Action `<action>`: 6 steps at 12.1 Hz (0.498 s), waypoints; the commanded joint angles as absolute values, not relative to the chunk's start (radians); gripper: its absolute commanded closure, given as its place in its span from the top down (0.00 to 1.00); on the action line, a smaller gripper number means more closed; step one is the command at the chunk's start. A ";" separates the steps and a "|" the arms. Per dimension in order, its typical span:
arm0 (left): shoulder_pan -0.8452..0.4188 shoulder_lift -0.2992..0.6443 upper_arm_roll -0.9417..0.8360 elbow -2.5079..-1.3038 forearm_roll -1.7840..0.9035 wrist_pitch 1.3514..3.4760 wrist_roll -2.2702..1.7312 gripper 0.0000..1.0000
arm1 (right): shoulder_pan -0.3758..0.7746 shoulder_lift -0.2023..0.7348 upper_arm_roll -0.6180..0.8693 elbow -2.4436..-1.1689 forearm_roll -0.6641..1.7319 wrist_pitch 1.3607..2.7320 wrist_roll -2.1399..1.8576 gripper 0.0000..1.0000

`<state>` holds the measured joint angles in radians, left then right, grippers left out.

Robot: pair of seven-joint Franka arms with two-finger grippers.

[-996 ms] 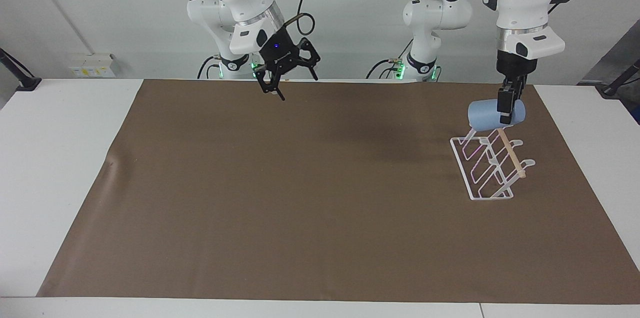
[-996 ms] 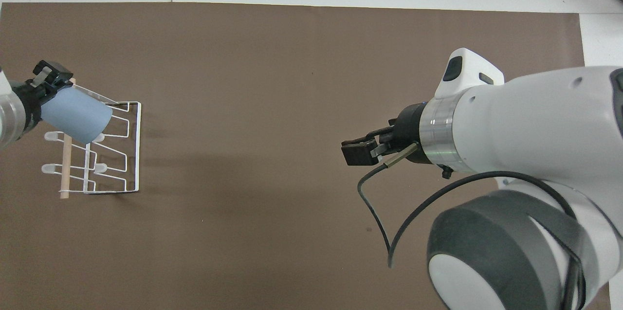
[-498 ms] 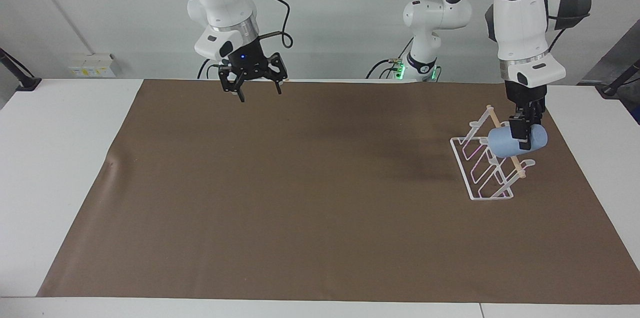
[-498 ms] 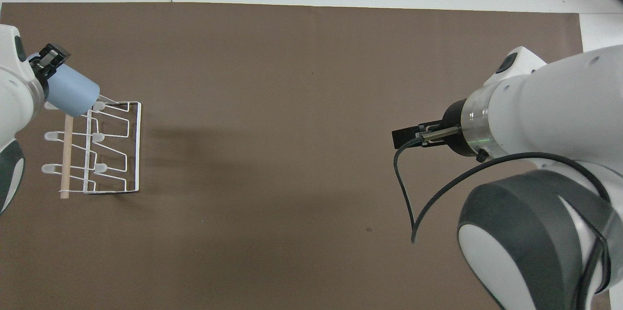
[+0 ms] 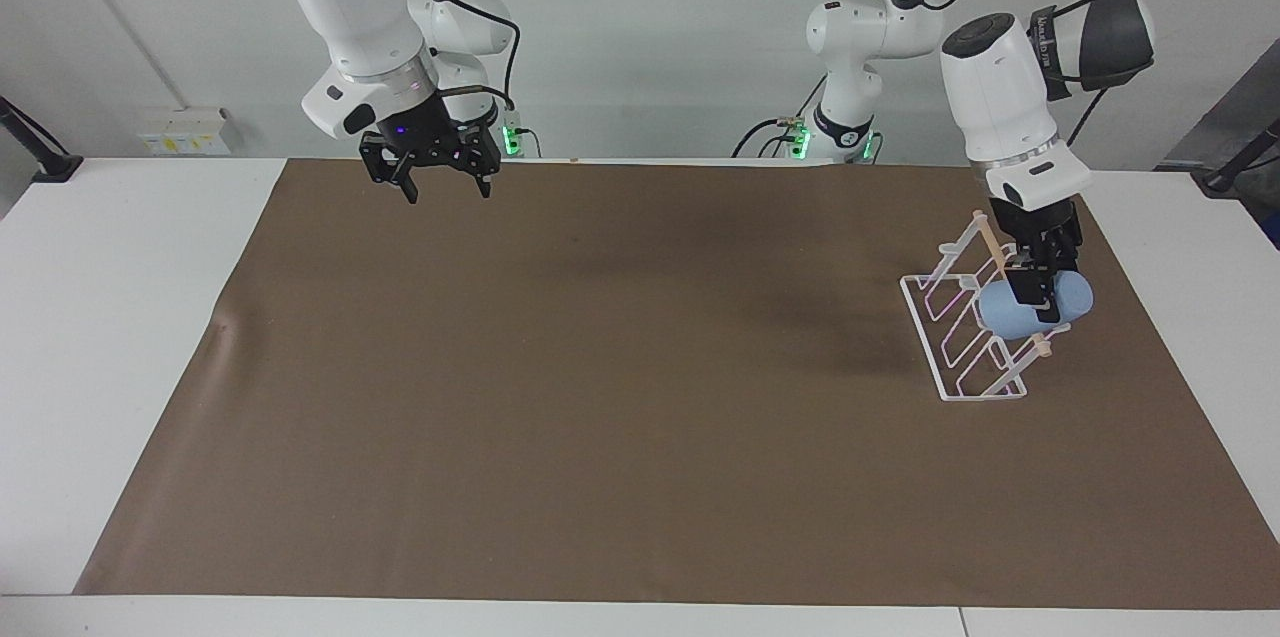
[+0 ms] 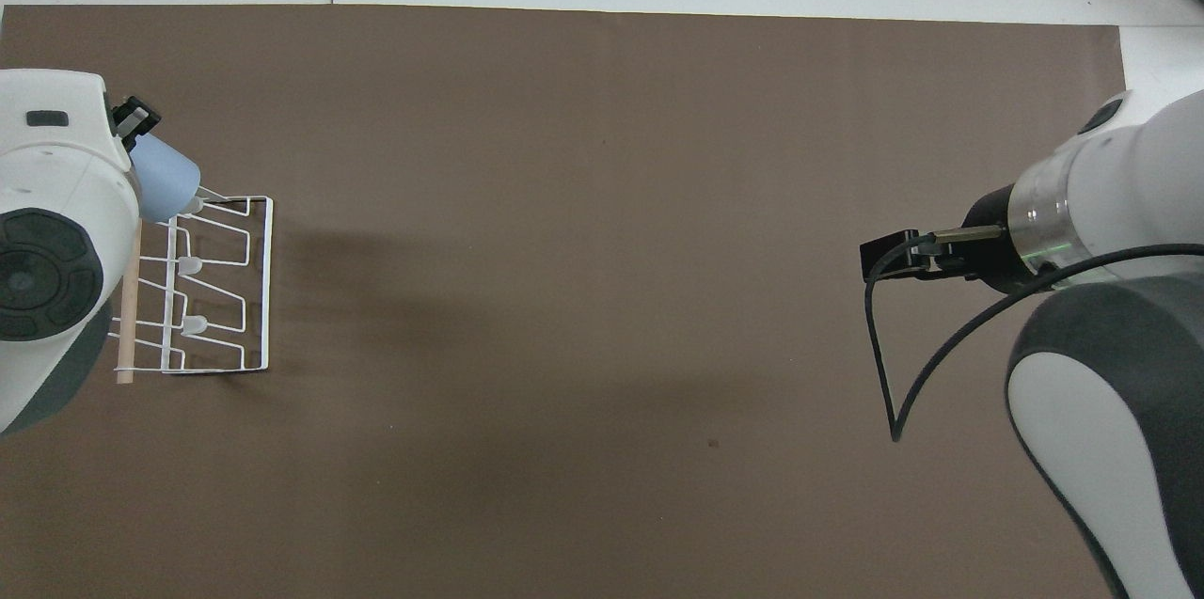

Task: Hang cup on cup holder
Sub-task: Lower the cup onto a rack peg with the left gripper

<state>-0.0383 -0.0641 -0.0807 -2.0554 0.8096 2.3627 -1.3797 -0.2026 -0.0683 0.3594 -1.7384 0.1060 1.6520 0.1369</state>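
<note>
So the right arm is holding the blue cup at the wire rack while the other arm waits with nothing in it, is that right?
Not quite: the left gripper holds the light-blue cup at the white wire cup rack, as the facing view shows. The right gripper waits empty, jaws open, over the brown mat.

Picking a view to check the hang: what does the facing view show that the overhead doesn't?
Facing only: the left gripper shut on the cup, which lies on its side against the cup holder at its wooden bar; the right gripper open in the air, waiting.
Overhead only: which prong the cup mouth meets, at the holder's end farthest from the robots; the left arm hides most of that grip.
Both: cup, holder, brown mat.
</note>
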 commanded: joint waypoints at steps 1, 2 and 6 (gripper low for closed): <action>-0.045 -0.057 -0.075 -2.068 0.864 2.387 -1.443 0.00 | -0.233 -0.127 0.371 -1.828 0.084 1.654 0.140 1.00; -0.046 -0.046 -0.075 -2.069 0.865 2.396 -1.457 0.00 | -0.236 -0.156 0.371 -1.877 0.084 1.669 0.124 1.00; -0.054 -0.038 -0.075 -2.095 0.922 2.408 -1.523 0.00 | -0.253 -0.204 0.368 -1.980 0.083 1.753 0.112 1.00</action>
